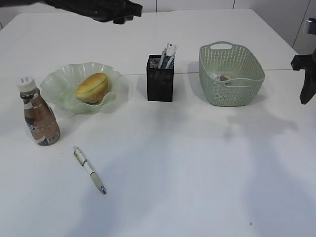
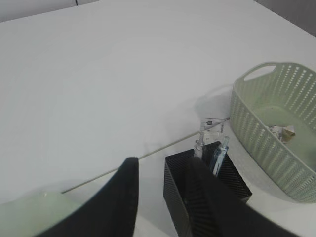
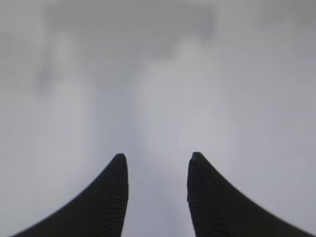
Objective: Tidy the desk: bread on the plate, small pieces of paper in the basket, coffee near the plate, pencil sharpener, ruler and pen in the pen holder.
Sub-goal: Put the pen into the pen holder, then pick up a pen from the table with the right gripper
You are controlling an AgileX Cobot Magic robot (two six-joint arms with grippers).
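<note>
The bread (image 1: 92, 87) lies in the pale green plate (image 1: 59, 79), and the coffee (image 1: 40, 118) stands upright just left of it. A white pen (image 1: 89, 169) lies loose on the desk (image 1: 197, 163) in front. The black mesh pen holder (image 1: 160, 81) holds the clear ruler (image 2: 202, 134) and a bluish pen (image 2: 219, 153). Small pieces of paper (image 1: 222, 76) lie in the basket (image 1: 231, 74). My left gripper (image 2: 163, 162) hovers open and empty above the pen holder (image 2: 177, 197). My right gripper (image 3: 157, 157) is open over bare white surface. The pencil sharpener is hidden.
The left arm (image 1: 98, 7) reaches in high along the back edge. The right arm (image 1: 306, 74) stands at the right edge, beside the basket (image 2: 266, 133). A thin seam crosses the desk behind the holder.
</note>
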